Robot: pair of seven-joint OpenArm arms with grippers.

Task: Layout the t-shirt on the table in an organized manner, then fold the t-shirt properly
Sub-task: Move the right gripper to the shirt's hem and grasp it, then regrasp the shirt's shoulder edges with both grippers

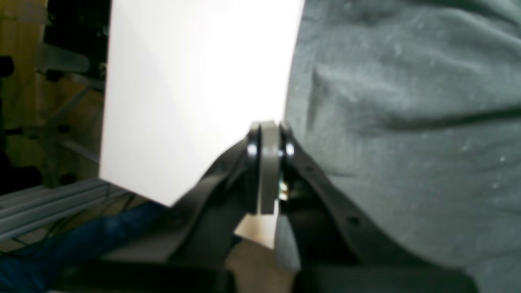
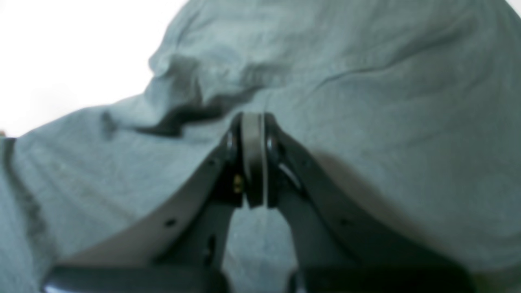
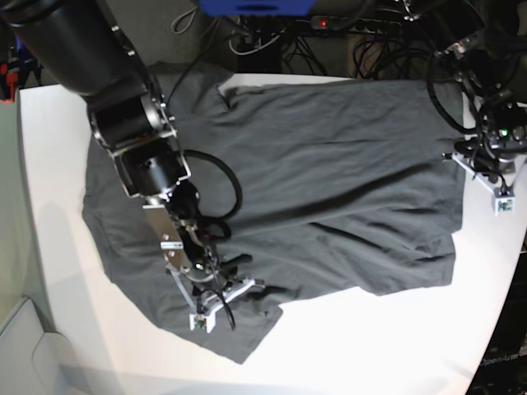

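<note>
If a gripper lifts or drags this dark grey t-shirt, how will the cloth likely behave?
The dark grey cotton t-shirt looks floppy: its folds and wrinkles suggest it would sag from any lifted point. Pushed, it would probably bunch rather than slide whole across the smooth white table. It seems light and not fragile.

Plain dark grey t-shirt (image 3: 329, 164) on a white table (image 3: 49, 164); black claws with pale grey pads.

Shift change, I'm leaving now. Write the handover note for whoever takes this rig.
Left pincer: shut, empty, at the t-shirt edge over the table.
Right pincer: shut, empty, over the cloth near a sleeve.
T-shirt: spread across the table, mostly flat, wrinkled through the middle, one corner rumpled by the right pincer.
Done: rough layout.
Left: smooth wrinkles and sleeves, then all the folds.
</note>
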